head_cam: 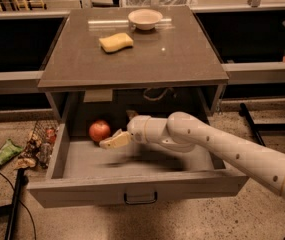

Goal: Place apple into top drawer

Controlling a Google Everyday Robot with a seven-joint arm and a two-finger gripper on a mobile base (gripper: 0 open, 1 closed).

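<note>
The apple (pixel 99 131), round and red-orange, rests on the floor of the open top drawer (pixel 82 190) at its back left. My gripper (pixel 117 133) is inside the drawer just right of the apple, open and holding nothing, with one pale finger (pixel 112 141) low beside the fruit. The white arm reaches in from the right, over the drawer's right side. The drawer is pulled far out, and its front carries a small dark handle (pixel 140 199).
On the cabinet top (pixel 182 59) lie a yellow sponge (pixel 116 42) and a pale bowl (pixel 145 18). A wire basket of packets (pixel 41 140) and a green packet (pixel 4 152) lie on the floor to the left. A black cable (pixel 17 199) runs at front left.
</note>
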